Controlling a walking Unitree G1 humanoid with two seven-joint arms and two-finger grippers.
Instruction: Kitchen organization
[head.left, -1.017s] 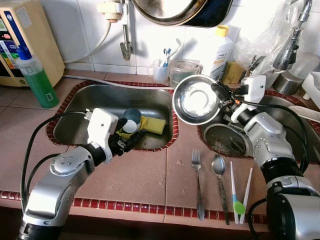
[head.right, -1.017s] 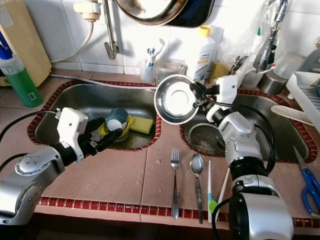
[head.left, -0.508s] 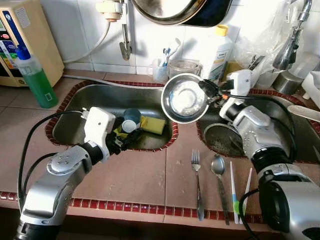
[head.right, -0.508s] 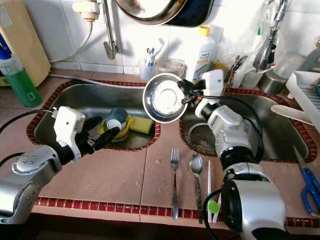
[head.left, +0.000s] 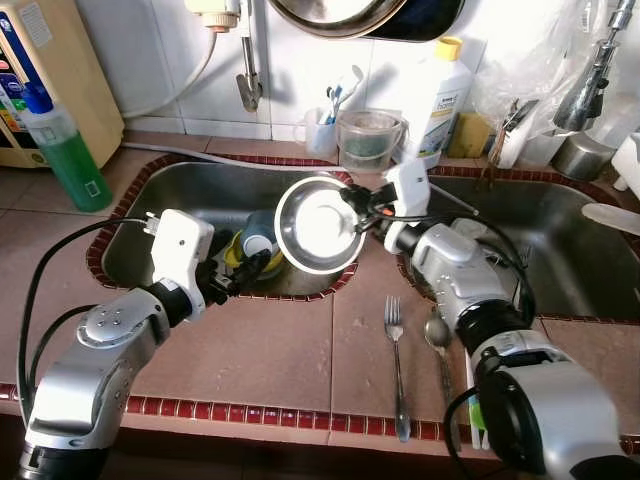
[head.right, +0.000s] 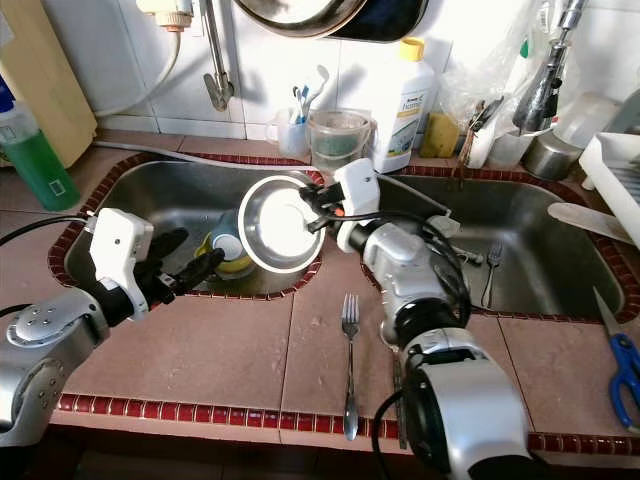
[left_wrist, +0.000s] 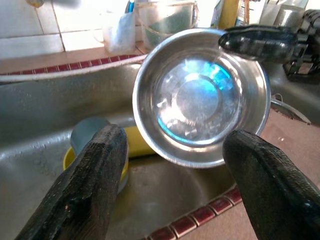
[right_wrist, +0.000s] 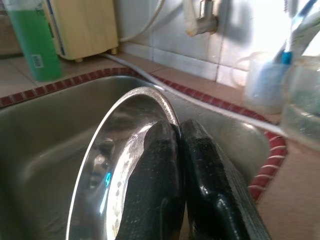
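Observation:
A shiny steel bowl (head.left: 318, 226) hangs tilted over the right rim of the left sink (head.left: 170, 205). My right gripper (head.left: 354, 196) is shut on the bowl's upper rim, and in the right wrist view both fingers (right_wrist: 165, 165) pinch that rim. My left gripper (head.left: 250, 270) is open, above the left sink, just left of the bowl and not touching it. Its two fingers (left_wrist: 85, 190) stand wide apart to the left of the steel bowl (left_wrist: 200, 95). A blue cup (head.left: 258, 240) lies in a yellow bowl (head.left: 236, 256) in the sink, partly behind the steel bowl.
A fork (head.left: 394, 335) and a spoon (head.left: 436, 330) lie on the tiled counter in front. A green soap bottle (head.left: 65, 150) stands far left and a white detergent bottle (head.left: 442, 95) at the back wall. The right sink (head.right: 530, 240) holds a fork. Scissors (head.right: 622, 365) lie far right.
My right arm has carried the steel bowl leftward and down, from above the right sink to the left sink's right rim. My left gripper stays open above the left sink.

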